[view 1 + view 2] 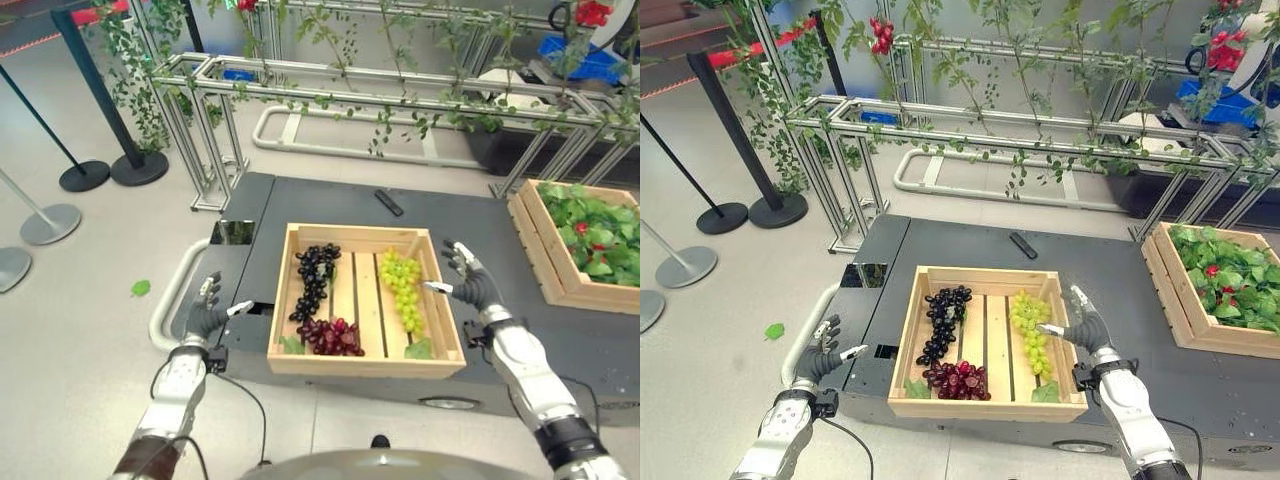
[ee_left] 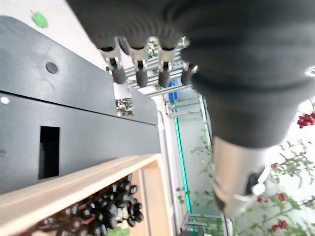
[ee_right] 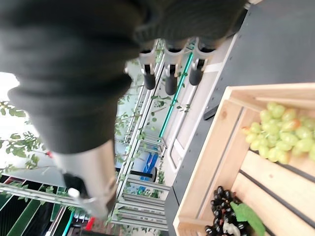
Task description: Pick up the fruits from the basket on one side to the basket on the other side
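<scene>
A wooden crate [image 1: 362, 364] sits on the dark platform [image 1: 330, 205] in front of me. It holds a black grape bunch [image 1: 314, 278], a dark red bunch [image 1: 333, 337] and a green bunch [image 1: 403, 285]. My right hand [image 1: 467, 279] hovers open at the crate's right rim, thumb pointing toward the green grapes, holding nothing. My left hand [image 1: 209, 312] is open and empty just left of the crate, over the platform's left edge. A second wooden crate [image 1: 545, 262] filled with leaves and small red fruit stands at the right.
A black remote [image 1: 388, 202] lies on the platform behind the crate. A metal trellis [image 1: 330, 90] with vines stands beyond. Stanchion posts [image 1: 85, 175] stand on the floor at the left, with a green leaf [image 1: 140, 288] on the floor.
</scene>
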You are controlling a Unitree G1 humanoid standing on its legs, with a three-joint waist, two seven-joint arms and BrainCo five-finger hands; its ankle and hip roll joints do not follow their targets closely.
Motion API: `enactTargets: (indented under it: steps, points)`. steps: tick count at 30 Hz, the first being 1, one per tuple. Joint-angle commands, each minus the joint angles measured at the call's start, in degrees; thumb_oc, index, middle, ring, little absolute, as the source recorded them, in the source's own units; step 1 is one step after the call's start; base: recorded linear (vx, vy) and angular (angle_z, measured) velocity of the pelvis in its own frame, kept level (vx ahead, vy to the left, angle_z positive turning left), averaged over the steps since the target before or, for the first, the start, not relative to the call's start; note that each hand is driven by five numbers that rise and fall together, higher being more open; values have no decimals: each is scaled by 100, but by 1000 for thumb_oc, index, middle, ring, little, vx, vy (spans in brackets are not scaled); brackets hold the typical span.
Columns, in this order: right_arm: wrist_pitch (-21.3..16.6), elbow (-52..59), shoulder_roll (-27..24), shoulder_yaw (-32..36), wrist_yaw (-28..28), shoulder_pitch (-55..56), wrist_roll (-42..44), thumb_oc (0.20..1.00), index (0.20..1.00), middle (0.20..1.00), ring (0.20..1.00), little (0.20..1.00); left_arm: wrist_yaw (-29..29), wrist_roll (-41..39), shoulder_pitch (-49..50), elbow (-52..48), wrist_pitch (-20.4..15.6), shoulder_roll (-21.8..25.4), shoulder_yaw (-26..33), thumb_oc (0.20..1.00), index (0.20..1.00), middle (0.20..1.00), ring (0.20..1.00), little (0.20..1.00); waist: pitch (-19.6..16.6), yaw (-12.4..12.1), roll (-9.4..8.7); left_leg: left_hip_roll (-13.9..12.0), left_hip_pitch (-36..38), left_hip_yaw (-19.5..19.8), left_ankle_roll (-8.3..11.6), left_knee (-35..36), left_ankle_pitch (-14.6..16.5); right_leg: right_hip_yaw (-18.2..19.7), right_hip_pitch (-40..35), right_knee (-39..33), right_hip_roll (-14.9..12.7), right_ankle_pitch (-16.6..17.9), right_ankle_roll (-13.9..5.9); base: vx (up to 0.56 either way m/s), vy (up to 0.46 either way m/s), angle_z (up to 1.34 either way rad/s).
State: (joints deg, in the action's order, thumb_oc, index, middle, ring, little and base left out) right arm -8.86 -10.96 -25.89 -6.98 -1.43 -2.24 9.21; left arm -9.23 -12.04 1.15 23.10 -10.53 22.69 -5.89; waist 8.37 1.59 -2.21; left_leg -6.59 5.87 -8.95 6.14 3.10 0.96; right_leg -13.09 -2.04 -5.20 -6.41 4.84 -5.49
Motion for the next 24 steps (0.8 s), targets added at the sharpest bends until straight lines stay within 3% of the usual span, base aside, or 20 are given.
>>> enactTargets:
  steps: [1,9,17,24]
  points:
    - [-360,270,-132,-112,-35,-548,225,1000,1000,1000,1000,1000,-213,-67,-683,-263,-352,213,67,1000,1000,1000,1000,1000,316,-50,-191,10,-678,84,-164,-462,-132,-60,63,529,-80,-647,-216,-24,3,9]
    - [-323,208,-60,-310,55,-555,188,1000,1000,1000,1000,1000,-323,19,-770,-286,-404,213,73,1000,1000,1000,1000,1000,335,-106,-142,51,-801,204,-175,-309,-233,-186,177,569,-99,-690,-223,6,8,6]
    - [-214,-25,88,-811,38,-989,53,1000,1000,1000,1000,1000,-511,-9,-949,-344,-462,199,12,1000,1000,1000,1000,1000,661,-216,-153,77,-1104,357,-184,-394,-280,-252,462,741,-145,-695,-194,-28,6,11]
    - [-24,-542,187,-1044,-17,-1481,617,1000,1000,1000,1000,1000,-620,-107,-1091,-545,-479,289,-30,1000,1000,1000,1000,1000,913,-289,-149,88,-1564,448,-201,-625,-295,-261,929,1012,-202,-685,-183,-61,10,7]
